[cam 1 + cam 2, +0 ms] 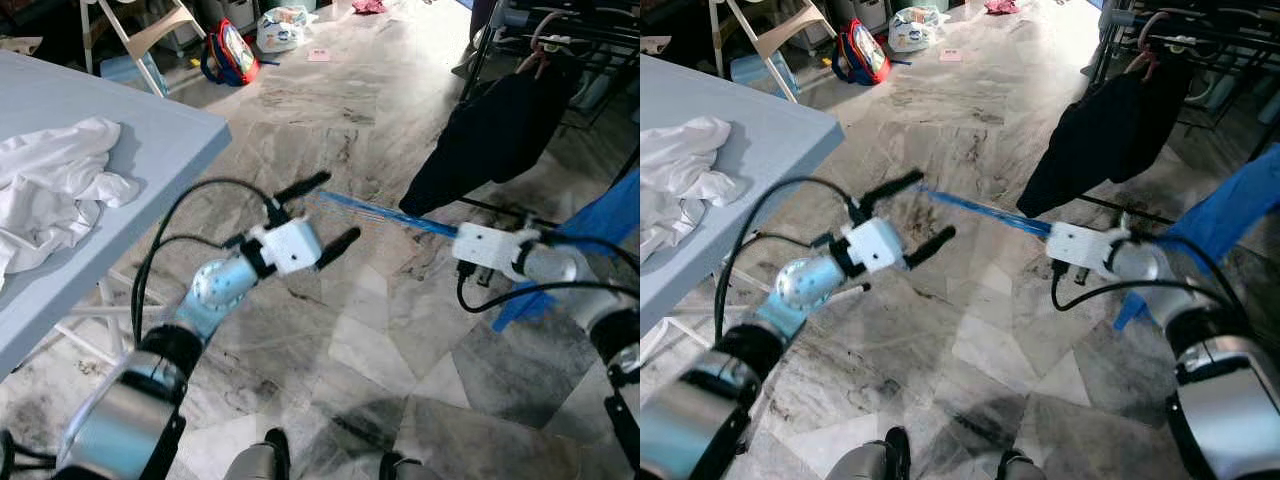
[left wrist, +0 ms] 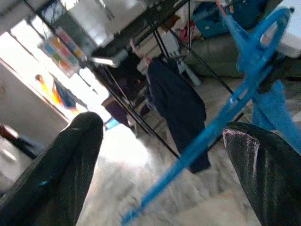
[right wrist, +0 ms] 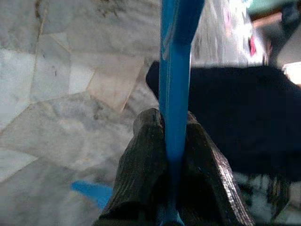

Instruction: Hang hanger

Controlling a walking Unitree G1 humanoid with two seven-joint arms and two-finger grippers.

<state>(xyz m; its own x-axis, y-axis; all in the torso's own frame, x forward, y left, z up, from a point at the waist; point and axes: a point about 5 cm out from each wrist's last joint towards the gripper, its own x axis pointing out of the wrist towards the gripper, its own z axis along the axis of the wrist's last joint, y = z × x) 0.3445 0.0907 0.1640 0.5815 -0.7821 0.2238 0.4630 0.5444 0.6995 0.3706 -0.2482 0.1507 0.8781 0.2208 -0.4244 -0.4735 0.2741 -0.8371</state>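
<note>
A blue plastic hanger (image 1: 390, 215) is held level over the marble floor, with my right gripper (image 3: 174, 127) shut on its bar. Its free end points toward my left gripper (image 1: 325, 215), which is open, one finger just above the hanger's tip and the other below it. In the left wrist view the hanger (image 2: 225, 108) lies beyond the two spread black fingers (image 2: 70, 165). Blue cloth (image 1: 600, 215) hangs by my right arm. A black drying rack (image 1: 590, 40) at the far right carries a black garment (image 1: 490, 130).
A grey table (image 1: 150, 140) with a crumpled white cloth (image 1: 50, 190) stands on the left. A white chair (image 1: 140, 40), a red backpack (image 1: 232, 50) and bags lie on the floor farther off. Open marble floor lies between table and rack.
</note>
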